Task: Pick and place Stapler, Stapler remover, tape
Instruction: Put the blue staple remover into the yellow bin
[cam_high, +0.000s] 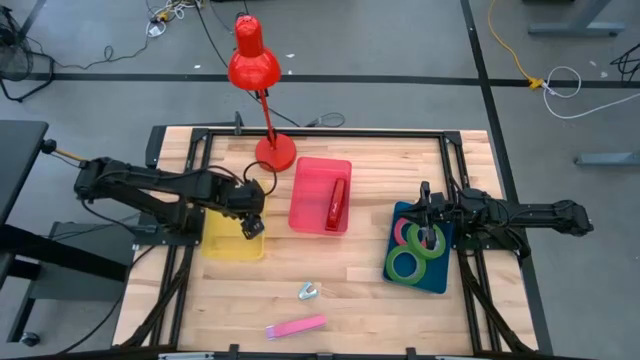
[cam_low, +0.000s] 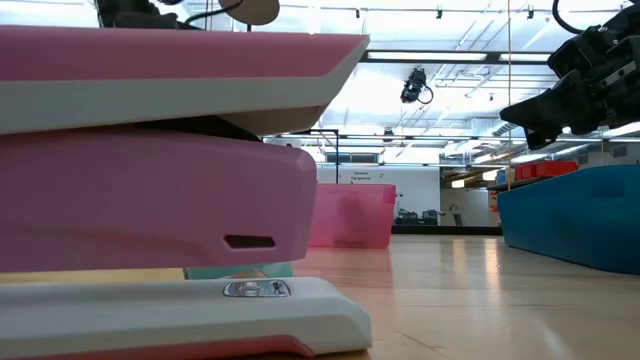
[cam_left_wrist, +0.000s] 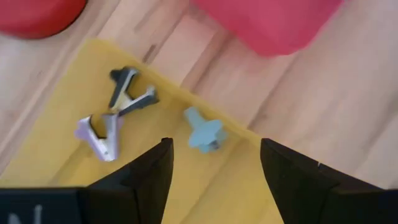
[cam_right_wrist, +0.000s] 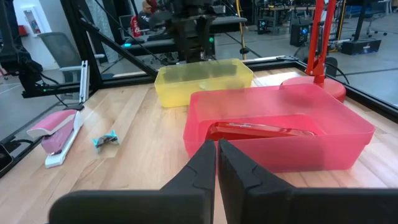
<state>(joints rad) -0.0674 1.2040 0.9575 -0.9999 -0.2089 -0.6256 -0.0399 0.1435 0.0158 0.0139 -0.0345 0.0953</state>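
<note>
Stapler long axis across table; left end effector spread, right end effector pinched empty

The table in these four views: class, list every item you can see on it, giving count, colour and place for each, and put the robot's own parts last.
Desk lamp: one, red, base at the table's far edge.
Pink bin: one, table centre, holding a red stapler.
Yellow bin: one, left of the pink bin, holding three staple removers: dark, silver-lilac, light blue.
Blue bin: one, right side, holding tape rolls, two green and one pinkish-red.
Pink stapler: one, near edge.
Small staple remover: one, teal-grey, bare wood near the pink stapler.
Left gripper: open, above the yellow bin.
Right gripper: shut, above the blue bin.
</note>
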